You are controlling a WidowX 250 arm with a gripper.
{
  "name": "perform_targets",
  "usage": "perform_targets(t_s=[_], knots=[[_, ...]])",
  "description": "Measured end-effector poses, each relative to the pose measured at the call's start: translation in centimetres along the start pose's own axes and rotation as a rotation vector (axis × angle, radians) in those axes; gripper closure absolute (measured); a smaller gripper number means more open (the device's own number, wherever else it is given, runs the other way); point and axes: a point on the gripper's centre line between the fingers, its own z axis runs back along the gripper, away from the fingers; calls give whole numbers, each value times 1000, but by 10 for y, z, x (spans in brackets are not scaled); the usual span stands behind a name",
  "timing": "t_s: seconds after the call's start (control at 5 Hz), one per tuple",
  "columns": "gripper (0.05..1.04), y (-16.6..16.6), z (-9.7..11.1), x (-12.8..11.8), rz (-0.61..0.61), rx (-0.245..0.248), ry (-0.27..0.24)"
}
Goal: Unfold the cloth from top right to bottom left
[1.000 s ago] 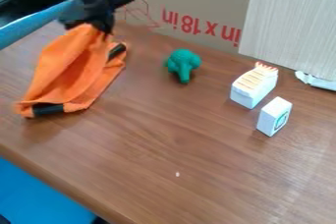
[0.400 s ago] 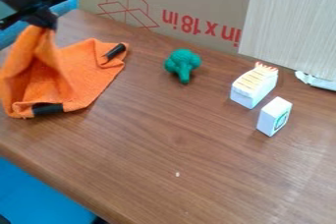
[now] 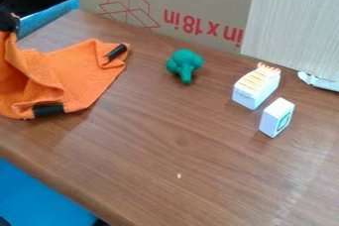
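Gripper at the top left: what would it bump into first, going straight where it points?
Likely more of the cloth that the gripper holds, bunched below; how far down is unclear.

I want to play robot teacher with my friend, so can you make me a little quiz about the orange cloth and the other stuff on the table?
1. True or false: the orange cloth lies completely flat on the table.

2. Pick one. What sits between the cloth and the white blocks?
A) a cup
B) a green toy
C) a spoon

3. Fill in the missing word: the two strips on the cloth are coloured ____.

Key: 1 false, it has folds and is raised at the upper left; 2 B; 3 black.
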Motion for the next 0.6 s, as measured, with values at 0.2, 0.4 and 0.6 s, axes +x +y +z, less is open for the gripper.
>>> perform_targets(t_s=[0.2, 0.4, 0.6], knots=[[1034, 13, -7, 5, 3, 39, -12], [1034, 24, -17, 15, 25, 109, -25], [1034, 39, -26, 20, 49, 197, -42]])
